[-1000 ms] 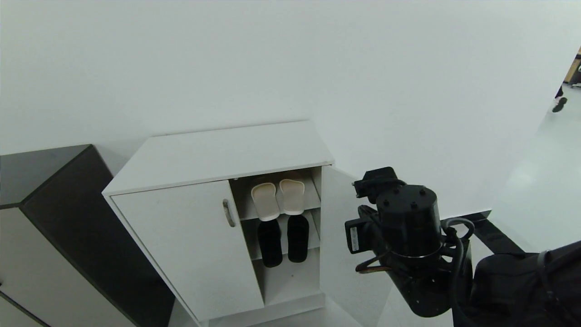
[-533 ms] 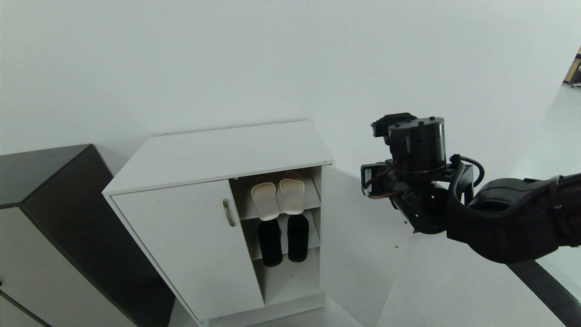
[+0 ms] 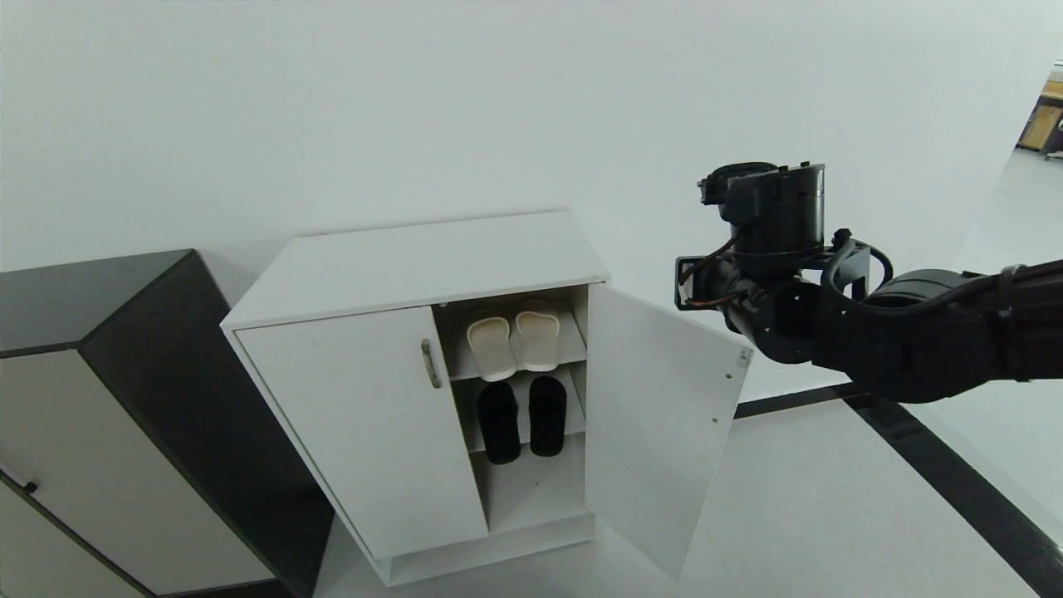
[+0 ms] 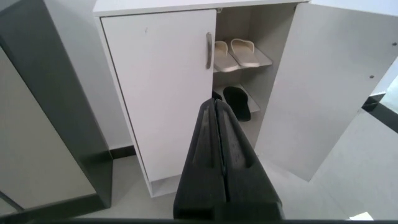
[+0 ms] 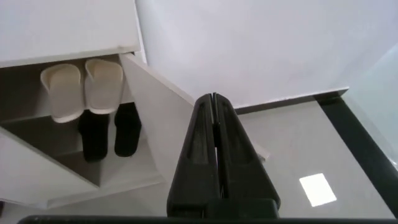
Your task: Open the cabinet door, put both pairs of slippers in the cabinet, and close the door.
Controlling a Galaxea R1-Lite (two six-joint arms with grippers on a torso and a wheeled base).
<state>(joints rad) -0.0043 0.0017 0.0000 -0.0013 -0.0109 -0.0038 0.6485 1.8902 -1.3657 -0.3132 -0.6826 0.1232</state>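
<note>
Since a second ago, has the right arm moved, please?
Yes, upward: the right arm was level with the white cabinet's shelves and is now level with its top.

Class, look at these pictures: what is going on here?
A robot faces a white cabinet whose right door stands open; its left door is shut. The white slippers lie on the upper shelf, the black slippers on the shelf below. The left end effector and right end effector are shut and empty, the right one raised near the open door. Only closing remains.
</note>
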